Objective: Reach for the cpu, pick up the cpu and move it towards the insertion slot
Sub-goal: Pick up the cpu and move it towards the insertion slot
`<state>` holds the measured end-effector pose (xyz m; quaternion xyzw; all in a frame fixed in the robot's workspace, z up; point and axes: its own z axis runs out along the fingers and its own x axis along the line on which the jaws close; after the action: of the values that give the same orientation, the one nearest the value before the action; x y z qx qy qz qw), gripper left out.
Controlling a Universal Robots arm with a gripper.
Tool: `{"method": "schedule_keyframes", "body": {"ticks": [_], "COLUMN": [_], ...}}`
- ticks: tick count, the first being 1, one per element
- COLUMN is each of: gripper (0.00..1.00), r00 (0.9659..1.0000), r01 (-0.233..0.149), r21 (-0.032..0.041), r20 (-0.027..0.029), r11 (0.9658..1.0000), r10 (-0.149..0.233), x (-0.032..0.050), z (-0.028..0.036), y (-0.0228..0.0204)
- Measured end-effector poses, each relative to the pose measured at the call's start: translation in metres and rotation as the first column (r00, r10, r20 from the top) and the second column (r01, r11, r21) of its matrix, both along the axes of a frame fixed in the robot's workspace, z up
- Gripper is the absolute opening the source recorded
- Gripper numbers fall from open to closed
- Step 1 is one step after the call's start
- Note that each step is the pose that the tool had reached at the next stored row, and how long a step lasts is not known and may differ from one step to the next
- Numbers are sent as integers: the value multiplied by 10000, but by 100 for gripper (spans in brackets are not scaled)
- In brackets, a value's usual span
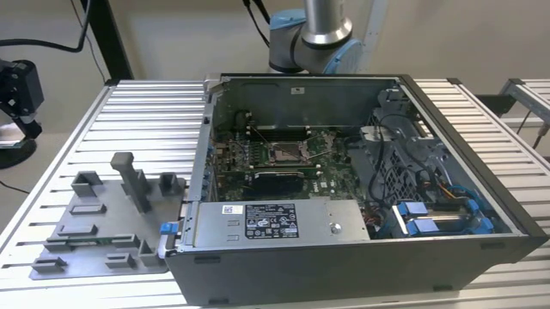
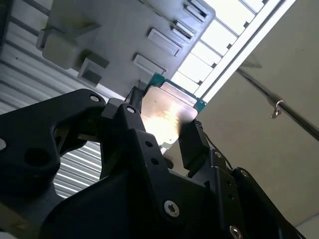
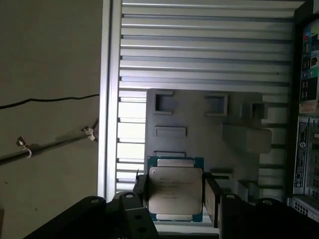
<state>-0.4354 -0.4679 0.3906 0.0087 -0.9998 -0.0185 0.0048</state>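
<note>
Supporting table: slatted metal, carrying everything else in the exterior view.
Computer case: lies open on its side toward the exterior view's right, with the green motherboard facing up inside.
Arm: its blue-grey joint sits behind the case's far wall, and a silver tube climbs steeply from it past the upper edge of the exterior view.
Fixture plate: grey, with raised blocks, flat on the table just beside the case on the exterior view's left. In both wrist views it lies beyond the fingers.
Gripper: black and two-fingered, closed onto the cpu with one finger against each of two opposite edges. The second wrist view shows the same clamp from a slant.
Insertion slot: a shiny square frame with a dark centre, mid-motherboard, nothing seated in it.
Cpu: held off the plate between the fingers, pale metal lid facing the first wrist camera, green rim showing around it. It is nearly square, so no long axis can be told, and its sides run parallel to the plate's edges. In the second wrist view the lid catches glare.
</note>
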Motion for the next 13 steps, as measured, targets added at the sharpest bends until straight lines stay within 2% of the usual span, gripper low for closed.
{"method": "schedule_keyframes", "body": {"ticks": [6,13], "gripper": [0,0], "r00": [10000,10000], "r01": [0,0], "r21": [1,0], "r20": [1,-11], "r11": [10000,10000], "r10": [0,0], "x": [106,310], "z": [-1,-1], "y": [0,0]}}
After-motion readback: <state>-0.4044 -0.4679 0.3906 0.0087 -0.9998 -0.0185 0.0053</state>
